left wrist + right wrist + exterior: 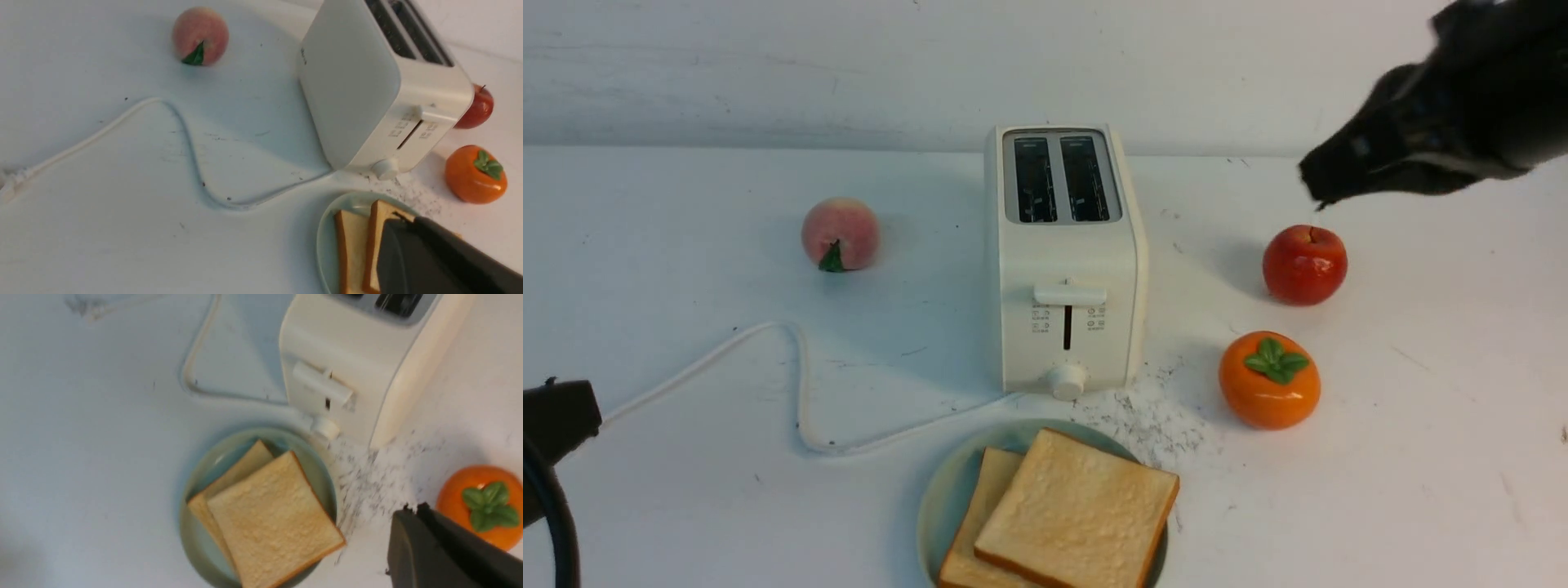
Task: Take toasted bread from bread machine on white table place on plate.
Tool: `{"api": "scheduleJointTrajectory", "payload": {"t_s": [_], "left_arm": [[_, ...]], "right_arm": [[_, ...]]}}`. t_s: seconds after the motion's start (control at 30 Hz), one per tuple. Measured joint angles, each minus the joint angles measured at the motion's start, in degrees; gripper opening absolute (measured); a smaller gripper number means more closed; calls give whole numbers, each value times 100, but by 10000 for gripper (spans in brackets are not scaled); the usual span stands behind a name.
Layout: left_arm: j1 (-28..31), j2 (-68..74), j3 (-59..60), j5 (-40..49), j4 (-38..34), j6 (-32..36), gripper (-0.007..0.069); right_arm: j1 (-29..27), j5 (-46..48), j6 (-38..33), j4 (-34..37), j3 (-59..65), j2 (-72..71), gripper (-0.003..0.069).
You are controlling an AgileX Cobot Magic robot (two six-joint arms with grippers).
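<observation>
1. The right gripper (1321, 189) is a dark blur above the red apple (1304, 265); I cannot tell how its jaws stand
2. The left gripper (404, 232) shows one black finger (the rest is cropped), so its state is unreadable too
3. Both toasted bread (1078, 510) slices, square, pale gold and brown-crusted, lie overlapped on the round blue-green plate (943, 498), cut off by the frame
4. The boxy bread machine (1066, 269) stands just behind it on the scuffed white table (686, 490)
</observation>
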Motion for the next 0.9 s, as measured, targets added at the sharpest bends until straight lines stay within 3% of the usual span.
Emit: {"api": "scheduleJointTrajectory", "payload": {"t_s": [0.3,0.53,0.67,0.9], "left_arm": [[0,0,0,-107,65,-5,-14],[0,0,0,-484,338,-5,-13],[0,0,0,-651,379,-5,-13],[0,0,0,-699,447,-5,-13]], "right_arm": [[0,-2823,185,-370,3399,-3186,-6],[0,-5704,565,-256,6378,-5566,-4],[0,-6215,578,-184,6915,-6045,0],[0,-6324,578,-166,6999,-6173,8]]}}
